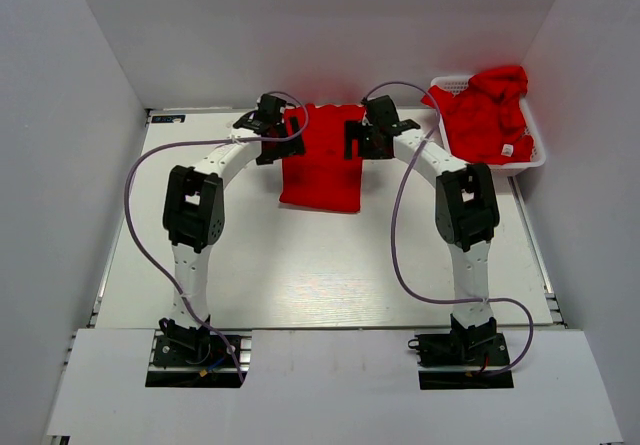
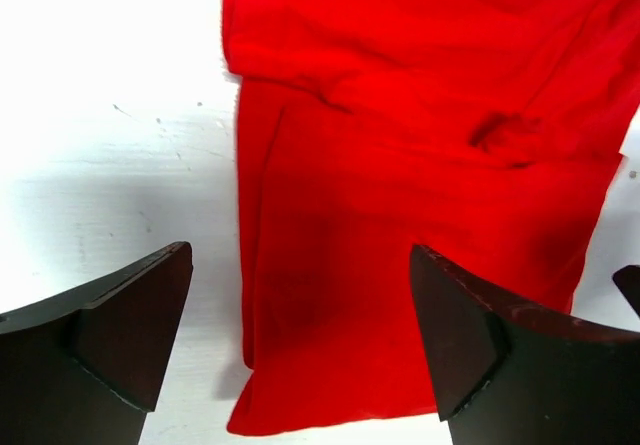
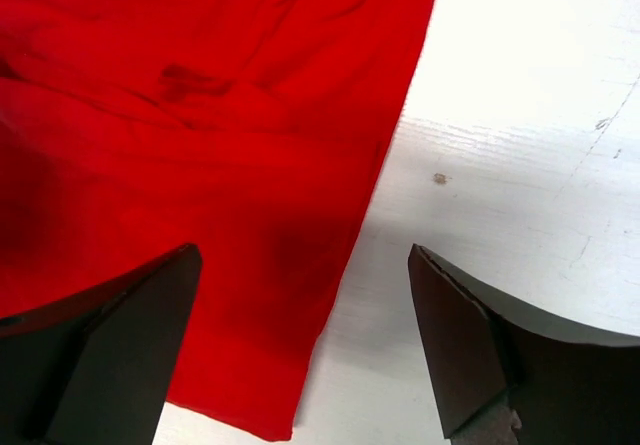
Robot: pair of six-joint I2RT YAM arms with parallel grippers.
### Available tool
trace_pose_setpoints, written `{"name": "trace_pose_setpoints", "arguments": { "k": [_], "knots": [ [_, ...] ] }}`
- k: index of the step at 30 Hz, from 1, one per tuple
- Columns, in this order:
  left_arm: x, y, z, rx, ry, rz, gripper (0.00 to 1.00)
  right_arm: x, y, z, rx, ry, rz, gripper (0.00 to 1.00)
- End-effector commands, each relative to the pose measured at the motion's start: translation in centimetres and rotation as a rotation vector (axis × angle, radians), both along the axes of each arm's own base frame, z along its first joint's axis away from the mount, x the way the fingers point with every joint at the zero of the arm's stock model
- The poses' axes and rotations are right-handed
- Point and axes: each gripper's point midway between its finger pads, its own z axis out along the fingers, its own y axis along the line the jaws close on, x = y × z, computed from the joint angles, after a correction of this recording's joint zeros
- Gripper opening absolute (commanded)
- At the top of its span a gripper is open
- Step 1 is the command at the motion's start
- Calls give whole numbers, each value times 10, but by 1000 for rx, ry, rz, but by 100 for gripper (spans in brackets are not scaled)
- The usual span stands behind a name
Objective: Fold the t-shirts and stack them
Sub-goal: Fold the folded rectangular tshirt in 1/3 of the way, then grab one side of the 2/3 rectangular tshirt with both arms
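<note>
One red t-shirt (image 1: 320,170) lies folded into a tall rectangle on the white table (image 1: 300,265), at the back middle. My left gripper (image 1: 288,128) hovers over the middle of its left edge, open; the left wrist view shows the cloth's edge (image 2: 330,365) between the spread jaws of the left gripper (image 2: 300,255). Over the middle of the right edge my right gripper (image 1: 356,135) is open too. In the right wrist view the shirt's edge (image 3: 250,295) runs between the parted jaws of the right gripper (image 3: 303,253). Neither gripper holds cloth. More red t-shirts (image 1: 485,115) are heaped in the basket, one with a white tag (image 1: 507,149).
A white lattice basket (image 1: 451,83) stands at the back right corner of the table. White walls (image 1: 70,165) close in the left, back and right sides. Purple cables (image 1: 135,215) loop beside both arms.
</note>
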Motion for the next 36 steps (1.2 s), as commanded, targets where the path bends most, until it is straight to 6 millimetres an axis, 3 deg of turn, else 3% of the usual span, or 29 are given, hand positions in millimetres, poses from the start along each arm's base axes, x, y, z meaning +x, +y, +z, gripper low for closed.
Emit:
{"name": "trace_pose_setpoints", "arguments": {
  "k": [1,4,6,7,8,10,11,12,13,14,16,21,25,27,33,36],
  "knots": [
    [9,7,42,-6,-100,19,100,13,4,46,40,-105,10,90],
    [1,14,58,1,-125,34,100,6,2,69,51,-142,24,90],
    [-9,18,57,9,-124,27,100,-7,-1,57,35,-111,32,90],
    [-15,20,68,3,-139,28,100,-10,-3,69,45,-132,29,90],
    [-24,22,59,3,-120,21,100,-25,-2,52,55,-77,57,90],
    [-32,22,58,-9,-121,12,100,-35,-3,61,70,-82,59,90],
    [-45,21,52,-27,-100,-9,100,-49,-8,41,59,-30,60,90],
    [-49,15,49,-30,-108,-36,100,-56,-7,41,67,-13,57,90],
    [-58,16,33,-22,-75,-54,100,-68,-6,34,83,29,74,90],
    [-63,9,33,-33,-77,-74,100,-73,-2,29,125,75,43,90],
    [-74,6,18,-43,-32,-114,100,-92,0,10,159,224,27,90],
    [-85,6,-6,-20,21,-130,100,-104,-9,-13,94,223,-7,90],
    [-89,7,-16,-18,27,-130,100,-107,-11,-4,112,160,-32,90],
    [-92,9,-20,-15,37,-130,100,-113,-14,-11,109,161,-42,90],
    [-94,9,-25,1,34,-127,100,-123,-2,-23,87,174,-9,89],
    [-91,9,-26,4,16,-120,97,-119,1,-26,76,170,-5,88]
  ]
}}
